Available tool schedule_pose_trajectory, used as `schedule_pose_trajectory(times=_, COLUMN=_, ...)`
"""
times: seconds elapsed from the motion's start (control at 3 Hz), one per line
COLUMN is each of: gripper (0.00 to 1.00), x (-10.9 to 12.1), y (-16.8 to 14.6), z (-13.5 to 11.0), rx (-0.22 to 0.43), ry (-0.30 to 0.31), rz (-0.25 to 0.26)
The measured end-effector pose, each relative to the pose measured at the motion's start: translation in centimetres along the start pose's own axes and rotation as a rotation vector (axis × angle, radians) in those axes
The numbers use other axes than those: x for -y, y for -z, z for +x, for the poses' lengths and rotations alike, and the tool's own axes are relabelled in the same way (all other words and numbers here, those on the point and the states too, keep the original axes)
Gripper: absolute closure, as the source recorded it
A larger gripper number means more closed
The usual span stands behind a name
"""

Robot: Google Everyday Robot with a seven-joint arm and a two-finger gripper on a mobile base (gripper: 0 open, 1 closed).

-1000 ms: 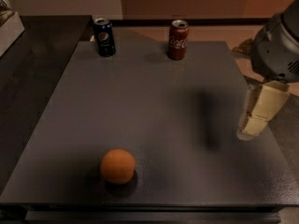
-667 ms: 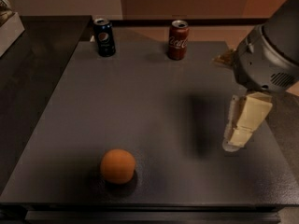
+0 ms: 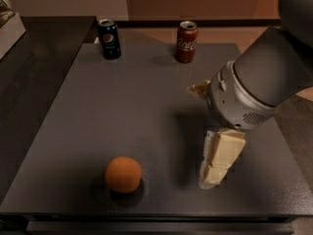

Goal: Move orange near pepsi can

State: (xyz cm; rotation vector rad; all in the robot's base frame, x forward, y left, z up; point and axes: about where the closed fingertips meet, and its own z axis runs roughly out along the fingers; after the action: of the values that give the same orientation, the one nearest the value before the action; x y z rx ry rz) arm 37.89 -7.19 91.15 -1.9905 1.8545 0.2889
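The gripper hangs at the end of the grey arm over the right half of the dark grey table, pointing down and a little to the left, with its cream-coloured tip low over the surface. We can tell from this view that the gripper is spread wide. It casts a shadow on the table just to its left. We locate the orange near the front edge of the table, left of centre, resting on the surface and apart from the gripper. The pepsi can stands upright at the far left corner of the table, well apart from the orange. It is dark blue with a silver top, and we note the round red, white and blue logo on its side; no lettering on it can be read. A red can stands upright along the same far edge, to the right of the pepsi can, and carries the white Coca-Cola script. To the left of the table lies a darker counter.
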Motion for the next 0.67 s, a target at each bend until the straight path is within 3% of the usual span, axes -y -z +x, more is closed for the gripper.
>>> schedule_pose_trajectory(times=0.67, gripper=0.0, x=-2.2, y=-4.8, z=-4.3, rx=0.061, ry=0.043, rz=-0.065)
